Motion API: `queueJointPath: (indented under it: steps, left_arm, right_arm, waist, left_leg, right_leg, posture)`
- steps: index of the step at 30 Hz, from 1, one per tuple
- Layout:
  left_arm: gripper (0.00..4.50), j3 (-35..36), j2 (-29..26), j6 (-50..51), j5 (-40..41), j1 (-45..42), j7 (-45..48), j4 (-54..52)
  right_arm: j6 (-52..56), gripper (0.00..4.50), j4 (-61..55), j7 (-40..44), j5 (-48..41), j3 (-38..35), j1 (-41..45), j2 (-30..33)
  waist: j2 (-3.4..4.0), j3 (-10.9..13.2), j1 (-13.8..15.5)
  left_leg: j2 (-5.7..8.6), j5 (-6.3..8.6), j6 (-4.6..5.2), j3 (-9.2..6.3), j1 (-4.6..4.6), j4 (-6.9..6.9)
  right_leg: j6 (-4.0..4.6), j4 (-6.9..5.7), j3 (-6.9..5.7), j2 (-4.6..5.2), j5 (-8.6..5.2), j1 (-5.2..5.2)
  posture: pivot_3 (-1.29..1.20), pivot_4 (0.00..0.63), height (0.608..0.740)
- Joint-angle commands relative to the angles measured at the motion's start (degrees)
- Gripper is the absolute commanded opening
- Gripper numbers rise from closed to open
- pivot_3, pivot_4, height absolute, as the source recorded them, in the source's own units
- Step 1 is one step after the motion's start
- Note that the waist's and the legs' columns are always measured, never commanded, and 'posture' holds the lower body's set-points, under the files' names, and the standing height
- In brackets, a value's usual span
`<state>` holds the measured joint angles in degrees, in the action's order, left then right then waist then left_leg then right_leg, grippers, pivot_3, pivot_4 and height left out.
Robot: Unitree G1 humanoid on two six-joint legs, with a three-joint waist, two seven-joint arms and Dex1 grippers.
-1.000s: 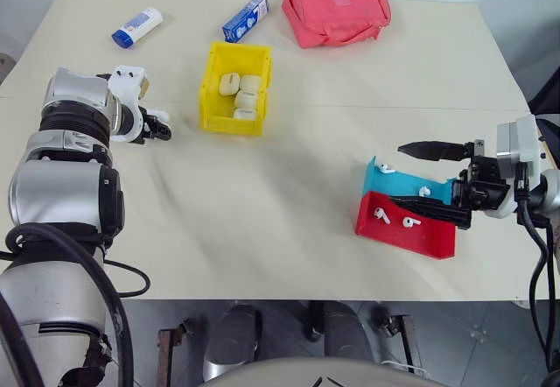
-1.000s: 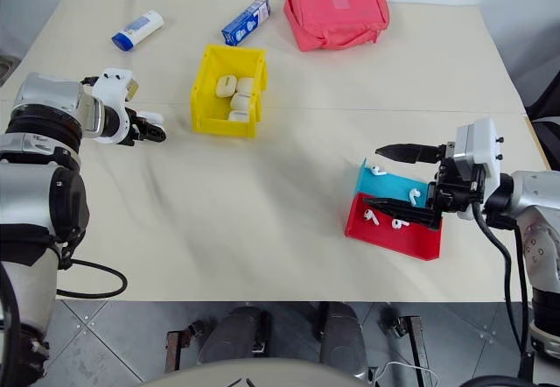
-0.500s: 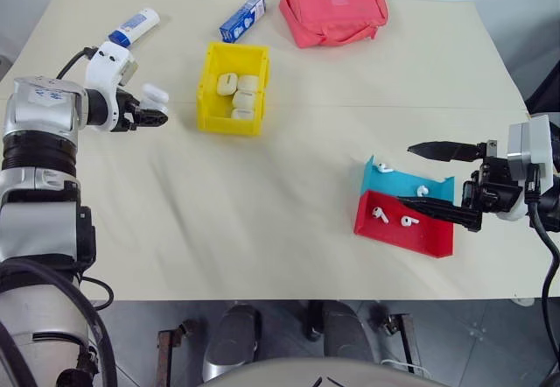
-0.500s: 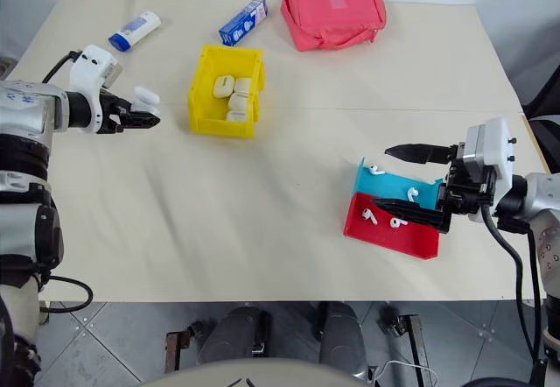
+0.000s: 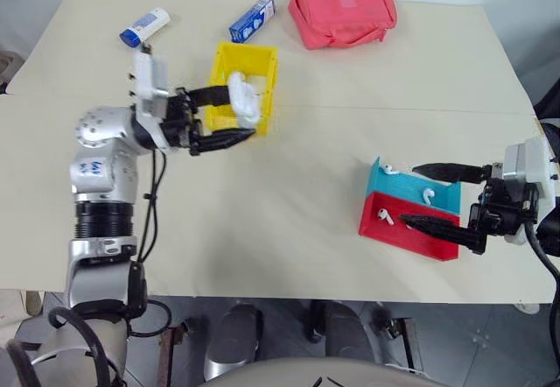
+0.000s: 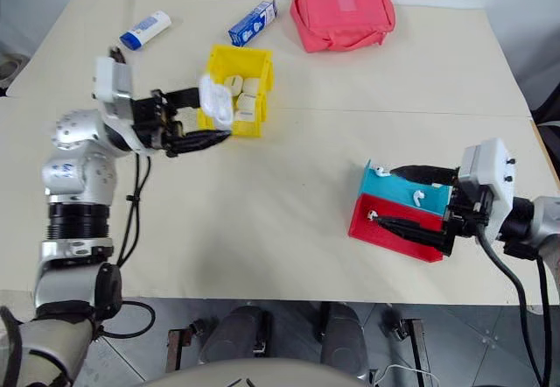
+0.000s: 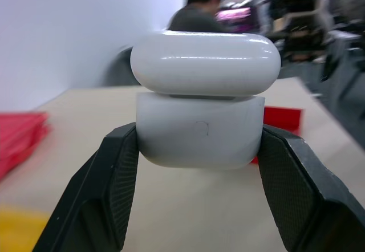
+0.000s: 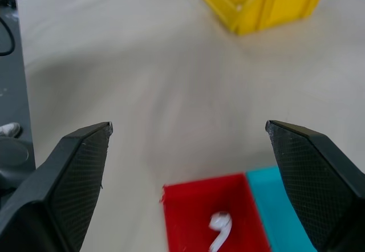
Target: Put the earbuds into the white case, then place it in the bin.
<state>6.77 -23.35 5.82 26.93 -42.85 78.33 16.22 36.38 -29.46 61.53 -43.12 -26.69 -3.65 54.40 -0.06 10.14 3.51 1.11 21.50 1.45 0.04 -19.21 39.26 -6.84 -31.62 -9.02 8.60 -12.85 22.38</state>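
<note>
Cream tabletop (image 5: 289, 186) carries everything we work with, so we start there and go down in size. At twelve o'clock lies a pink pouch (image 5: 343, 10); at eleven stands the yellow bin (image 5: 262, 59), with cream-tinted cases (image 6: 247, 98) inside. A red and teal tray (image 5: 411, 212) sits at four o'clock, and a blue carton (image 5: 251, 18) and a small white-and-blue bottle (image 5: 145, 26) lie toward ten and eleven.

Our left gripper (image 7: 194, 149) pinches the white case (image 7: 202, 98) by its lower half, held in the air in front of the bin, lid seemingly ajar. Our right gripper (image 5: 442, 199) hovers over the tray with its fingers spread wide, empty.

We count four earbuds (image 5: 382, 216) in the tray: two in the red part, two in the teal.

We judge the case light, rigid and glossy, so it may slip; squeezing its flat sides below the hinge looks safest. The earbuds are tiny, smooth and easily flicked away. We would nip one across its bulb, not the thin stem, and close gently.
</note>
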Motion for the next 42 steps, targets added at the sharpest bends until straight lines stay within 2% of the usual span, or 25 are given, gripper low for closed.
queueJointPath:
  steps: [1,9,12,17,26,34,39,42]
  left_arm:
    - [2.75,-3.21,3.01,-1.59,1.99,0.48,1.97,-3.29]
    - [2.75,-7.89,5.65,-0.80,3.58,1.77,7.74,-3.42]
    - [2.75,-9.07,6.29,-0.30,4.08,2.26,9.33,-3.84]
    - [2.75,-10.13,7.27,-1.03,4.77,4.08,9.98,-5.40]
    - [2.75,-12.17,6.52,-0.18,5.18,7.85,9.39,-8.62]
    - [2.75,-13.38,6.79,0.46,5.14,10.33,8.65,-11.35]
    - [2.75,-14.18,6.90,1.36,5.22,11.39,7.61,-12.93]
    - [2.75,-14.25,6.89,2.06,5.22,11.97,6.89,-13.82]
  right_arm:
    - [2.23,4.50,-6.06,-2.76,-0.07,-4.74,-4.03,1.03]
    - [6.82,4.50,-14.37,-5.61,1.73,-14.05,-17.29,0.61]
    - [13.26,4.50,-16.59,-6.24,-2.13,-18.42,-21.97,0.62]
    - [18.46,4.50,-21.23,-8.10,0.44,-22.17,-27.74,1.93]
    - [23.33,4.50,-25.77,-11.46,-1.03,-26.26,-30.37,-0.12]
    - [24.17,4.50,-25.80,-13.99,0.98,-24.20,-28.91,1.45]
    - [24.01,2.95,-25.40,-13.93,1.77,-22.49,-27.89,3.24]
    - [23.89,2.95,-25.55,-13.94,2.73,-21.74,-27.78,4.08]
  waist:
    - [0.01,-0.01,0.04]
    - [0.01,-0.01,0.49]
    - [0.02,-0.01,0.73]
    - [0.02,-0.01,1.13]
    - [0.03,-0.02,1.11]
    - [0.04,-0.03,1.13]
    - [0.04,-0.03,1.06]
    - [0.04,-0.03,1.10]
  left_leg:
    - [0.00,0.00,0.01,0.02,0.01,0.00]
    - [-0.06,0.00,0.10,0.15,0.01,-0.03]
    - [-0.06,0.03,0.16,0.15,0.00,-0.04]
    - [-0.04,0.07,0.29,0.16,-0.01,-0.03]
    - [-0.06,0.11,0.33,0.16,-0.02,-0.03]
    - [-0.05,0.16,0.39,0.16,-0.02,-0.03]
    - [-0.05,0.17,0.43,0.17,-0.02,-0.03]
    - [-0.05,0.17,0.43,0.17,-0.02,-0.03]
  right_leg:
    - [0.00,0.00,0.01,-0.01,0.01,0.00]
    - [0.04,0.08,0.05,-0.07,0.08,0.01]
    - [0.04,0.09,0.07,-0.06,0.08,0.01]
    - [0.06,0.17,0.12,-0.05,0.13,0.01]
    - [0.07,0.20,0.13,-0.06,0.13,0.01]
    - [0.07,0.23,0.13,-0.06,0.13,0.02]
    - [0.07,0.26,0.14,-0.06,0.13,0.01]
    - [0.07,0.27,0.13,-0.06,0.13,0.01]
  posture:
    - [0.00,0.150,0.740]
    - [0.00,0.150,0.740]
    - [0.00,0.150,0.740]
    - [0.00,0.150,0.740]
    - [0.00,0.150,0.740]
    - [0.00,0.150,0.740]
    - [0.00,0.150,0.740]
    - [0.00,0.150,0.740]
